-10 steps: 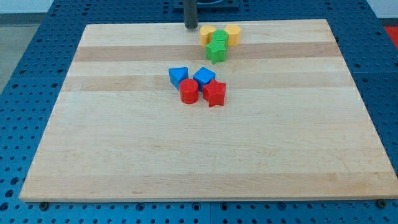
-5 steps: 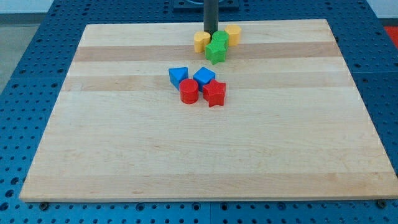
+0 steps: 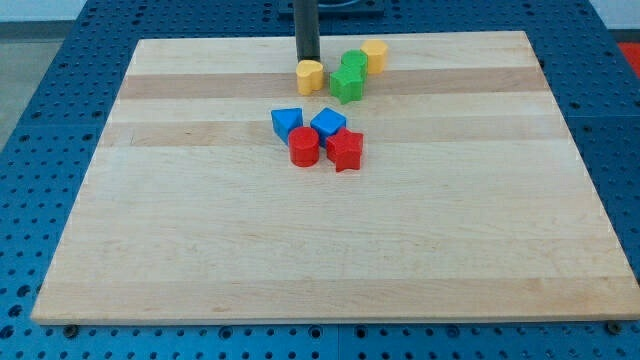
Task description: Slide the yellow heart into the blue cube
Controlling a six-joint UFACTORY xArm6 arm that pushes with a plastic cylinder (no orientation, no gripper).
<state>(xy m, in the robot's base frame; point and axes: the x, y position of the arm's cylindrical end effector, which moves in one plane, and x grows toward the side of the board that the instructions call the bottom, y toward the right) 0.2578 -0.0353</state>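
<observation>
The yellow heart [image 3: 310,76] lies near the view's top centre of the wooden board [image 3: 200,250]. My tip [image 3: 307,61] stands right behind it, on its top side, touching or nearly touching it. The blue cube [image 3: 328,123] sits below and slightly right of the heart, in a cluster at the board's middle. A gap of bare wood separates heart and cube.
A blue block [image 3: 286,122], a red cylinder [image 3: 304,147] and a red star [image 3: 346,150] crowd the blue cube. Two green blocks [image 3: 349,77] lie just right of the heart. Another yellow block [image 3: 374,54] is at the top right of them.
My tip swung right behind the yellow pair, then back left. The yellow heart has slid left and down, away from the green blocks. Other blocks have not moved.
</observation>
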